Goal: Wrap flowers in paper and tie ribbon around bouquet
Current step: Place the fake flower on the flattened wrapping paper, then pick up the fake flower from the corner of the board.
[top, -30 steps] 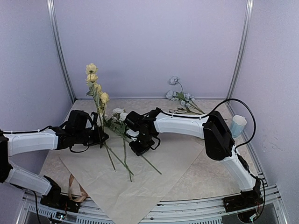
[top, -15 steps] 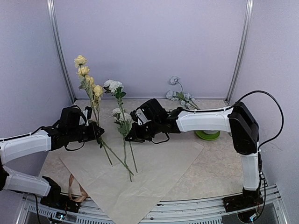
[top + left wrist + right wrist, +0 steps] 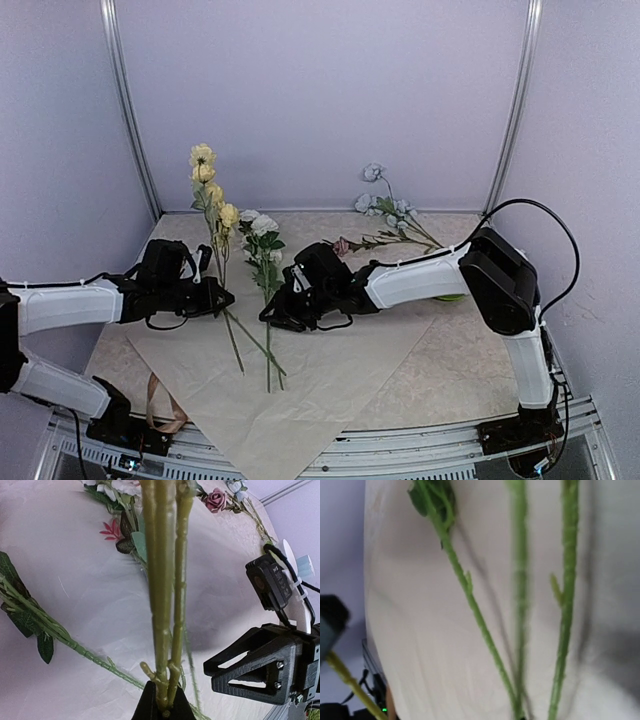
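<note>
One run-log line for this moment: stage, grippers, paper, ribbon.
stage: gathering, nothing wrapped | left gripper: shut on yellow flowers | right gripper: by white flowers, grip unclear | paper: flat | ribbon: untouched

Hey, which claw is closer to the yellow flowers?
Left. The left claw is clamped on the stems of the yellow flowers, below the blooms. The right claw sits farther right, by the stem of the white flowers, apart from the yellow ones.

The paper [image 3: 330, 370] is thin, matt and lightly creased. Stems of the flowers [image 3: 160, 580] look like waxy, ridged plastic with slight gloss. At 7 o'clock the ribbon [image 3: 158, 400] looks like soft cloth. The right arm [image 3: 410, 282] wears smooth white plastic.
</note>
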Tool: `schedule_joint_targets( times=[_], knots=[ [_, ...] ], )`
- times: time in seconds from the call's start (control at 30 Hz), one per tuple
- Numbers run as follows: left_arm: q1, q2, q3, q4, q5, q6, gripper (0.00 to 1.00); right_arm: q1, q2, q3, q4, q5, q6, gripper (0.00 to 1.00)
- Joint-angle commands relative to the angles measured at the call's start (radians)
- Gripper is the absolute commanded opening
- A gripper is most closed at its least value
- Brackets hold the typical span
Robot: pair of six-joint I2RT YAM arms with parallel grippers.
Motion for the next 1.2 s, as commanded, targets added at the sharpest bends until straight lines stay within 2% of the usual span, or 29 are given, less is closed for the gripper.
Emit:
schedule_joint_targets(
  times=[0.0, 0.2, 0.43, 0.47, 0.6, 0.67, 0.7, 0.87, 1.07, 1.17],
  knots=[
    [-0.029, 0.061, -0.013, 0.069, 0.045, -0.007, 0.00, -0.006, -0.053, -0.047, 0.010, 0.065, -0.005, 0.41],
    [-0.059, 0.182, 0.029, 0.093, 0.083, -0.024, 0.00, -0.008, -0.161, -0.077, -0.067, 0.177, -0.119, 0.48],
    [-0.089, 0.285, 0.063, 0.130, 0.136, -0.072, 0.01, -0.035, -0.238, -0.105, -0.120, 0.236, -0.228, 0.48],
    [-0.091, 0.291, 0.066, 0.128, 0.140, -0.073, 0.07, -0.034, -0.245, -0.104, -0.127, 0.246, -0.240, 0.48],
    [-0.092, 0.295, 0.089, 0.064, 0.083, -0.058, 0.59, -0.042, -0.273, -0.090, -0.157, 0.284, -0.292, 0.49],
    [-0.098, 0.271, 0.115, -0.008, 0.009, -0.035, 0.73, -0.059, -0.290, -0.090, -0.170, 0.286, -0.310, 0.51],
    [-0.099, 0.257, 0.125, -0.037, -0.017, -0.025, 0.77, -0.071, -0.301, -0.095, -0.172, 0.284, -0.321, 0.51],
    [-0.105, 0.203, 0.145, -0.110, -0.056, -0.002, 0.82, -0.170, -0.379, -0.106, -0.204, 0.269, -0.474, 0.52],
    [-0.131, 0.178, 0.205, -0.227, -0.126, 0.053, 0.86, -0.389, -0.384, 0.046, -0.487, 0.253, -0.759, 0.57],
    [-0.151, 0.169, 0.259, -0.323, -0.239, 0.085, 0.95, -0.518, -0.339, 0.140, -0.607, 0.262, -0.856, 0.57]
  ],
)
